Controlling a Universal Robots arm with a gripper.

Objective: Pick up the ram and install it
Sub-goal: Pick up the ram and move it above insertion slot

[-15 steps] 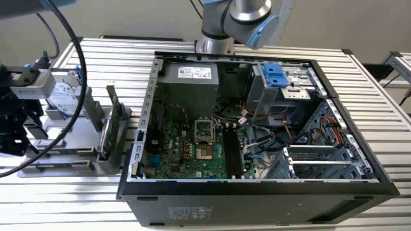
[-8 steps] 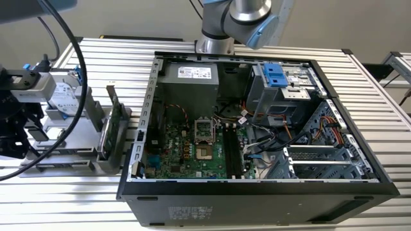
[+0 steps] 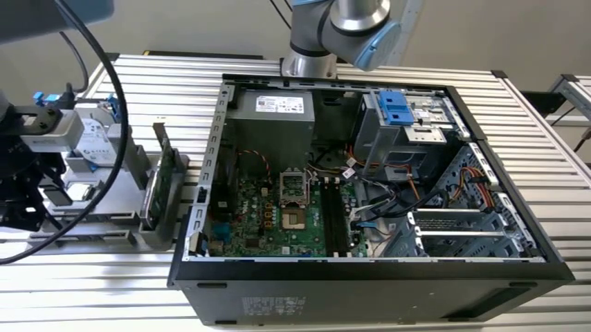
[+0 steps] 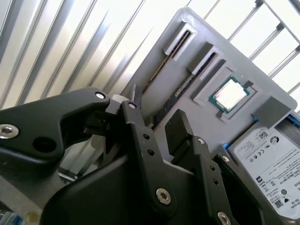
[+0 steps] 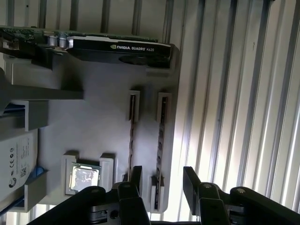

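The black claw hangs wide open over a grey plastic holder on the slatted metal desk. Below it, the thin dark ram stands slotted along the holder's edge.

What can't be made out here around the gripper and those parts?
First wrist view: the ram stands edge-on in its gray holder, hiding its faces.
First wrist view: whether the open gripper hovers above the ram or straddles it; depth is unclear.
Second wrist view: the hard drive is cut off by the picture's edge.
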